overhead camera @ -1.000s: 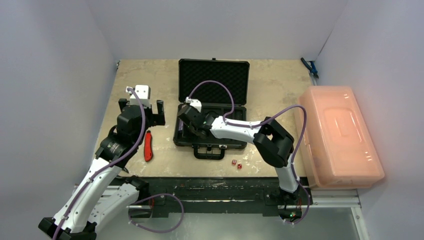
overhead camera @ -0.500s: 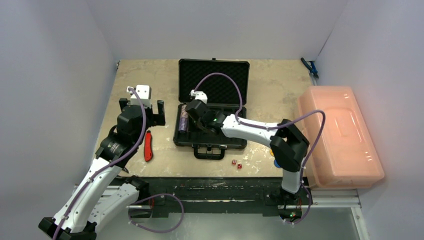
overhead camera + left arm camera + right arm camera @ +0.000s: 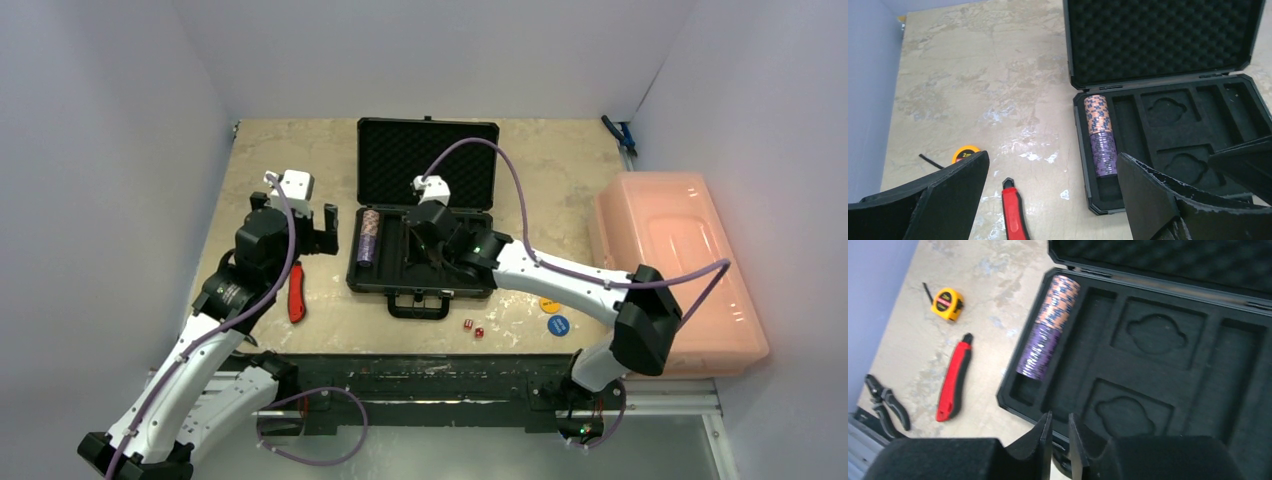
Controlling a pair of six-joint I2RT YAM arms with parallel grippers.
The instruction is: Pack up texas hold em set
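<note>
While the black hard briefcase (image 3: 395,170) lies open at the middle of the beige worktop (image 3: 300,160), its foam-lined lid propped up on the far side, the moulded black tray (image 3: 1168,130) faces upward so that pieces can be lowered straight into its slots. One column of poker chips (image 3: 1102,136), part peach and part purple, lies on its side in the leftmost slot, where the long channel keeps the chips from rolling apart. The other recesses appear unfilled.

The right claw (image 3: 1059,421) hangs over the middle of the tray. Its jaws are narrow, parted by only a slit, and nothing sits between them, so it is judged to carry no piece.

Outside the case, on the worktop just in front of the handle side, sit two small red dice (image 3: 467,324). Further right lie a flat yellow disc (image 3: 548,305) and a flat blue disc (image 3: 557,325), close together. These are judged to be pieces not yet packed, so much of the task lies ahead.

The left claw (image 3: 1053,167) hovers left of the case, jaws wide and empty, clear of the right arm's working space. Near it lie a red-handled utility knife (image 3: 296,293), a yellow tape measure (image 3: 948,304) and dark pliers (image 3: 885,405). A large translucent pink plastic bin (image 3: 690,270) stands at the right edge. None of these belongs to the set.
</note>
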